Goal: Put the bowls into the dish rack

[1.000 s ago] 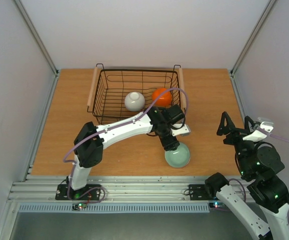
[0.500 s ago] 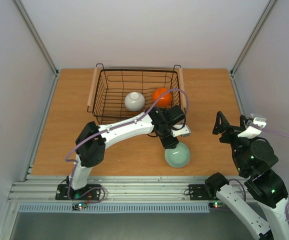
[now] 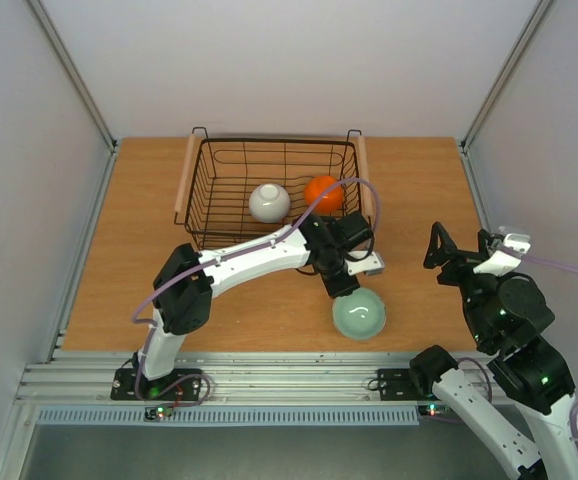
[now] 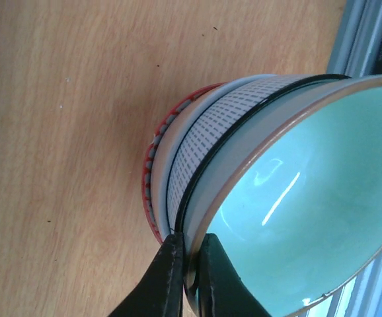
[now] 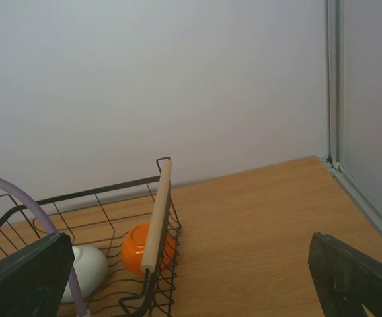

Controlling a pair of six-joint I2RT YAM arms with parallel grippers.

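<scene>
Left fingers (image 3: 341,286) pinched shut on the rim of the celadon bowl (image 4: 297,198), one finger inside, one outside. That bowl tops a nested stack (image 3: 359,316) on the surface (image 3: 119,260), just in front of the dish rack's (image 3: 183,182) near right corner. Blue-and-white patterned bowl (image 4: 204,139) sits under it, red-edged bowl (image 4: 152,165) lower. White bowl (image 3: 269,201) and orange bowl (image 3: 323,192) lie side by side inside the rack. Right fingers (image 3: 462,252) spread wide, holding nothing, up in the air well right of the rack.
</scene>
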